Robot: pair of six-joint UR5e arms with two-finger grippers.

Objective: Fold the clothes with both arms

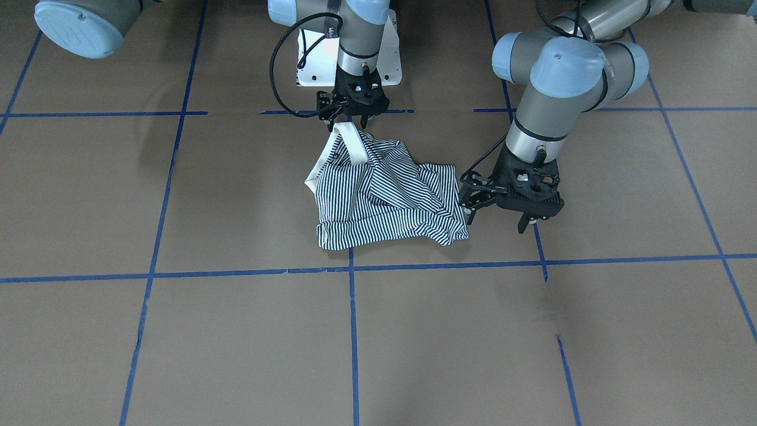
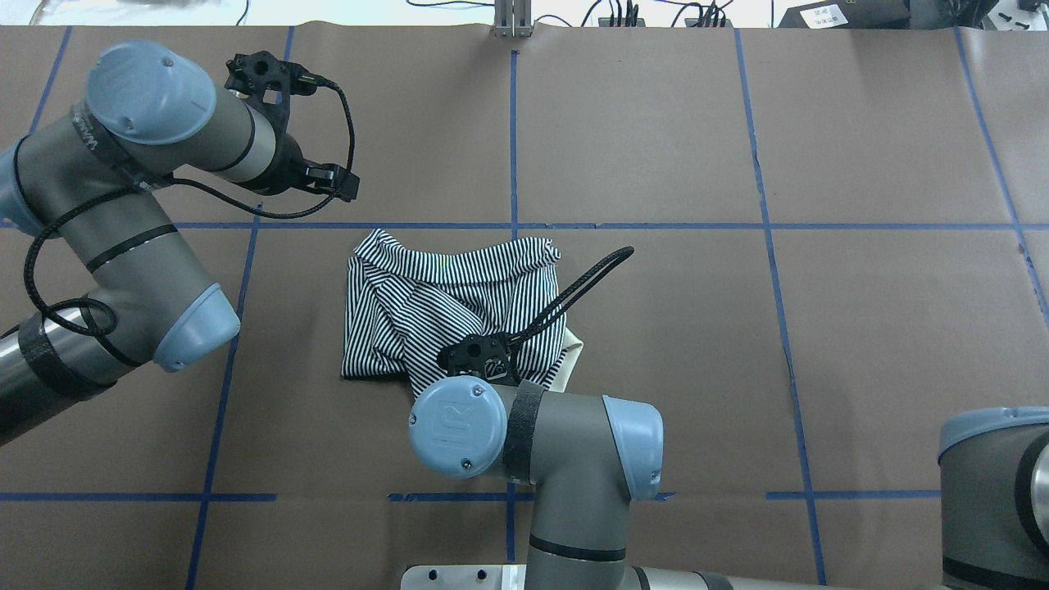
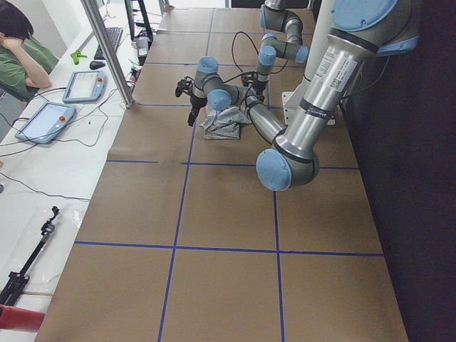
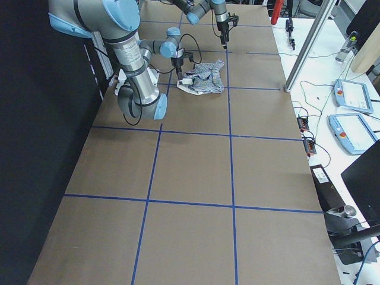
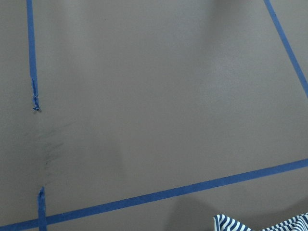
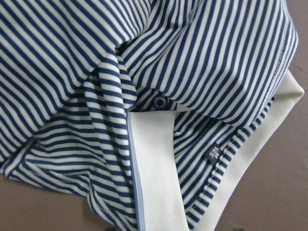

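Striped polo shirt (image 1: 384,195) crumpled on brown table (image 1: 236,331), unfolded. Just beside its edge, left gripper (image 1: 497,225) wide open, empty, likely lining up a grab. Farther back, right gripper (image 1: 349,121) looks parted over cream collar (image 1: 355,145), gripping nothing, probably for the matching pinch.

Overhead, the right arm (image 2: 565,426) hides the right tool (image 1: 349,125) and part of the shirt (image 2: 451,295).

Front cam faces robot, steep down; overhead sits behind it; side cams look along brown paper-covered table (image 1: 236,355); wrist cams close-up. All share crumpled navy-and-white striped polo shirt (image 1: 378,201).
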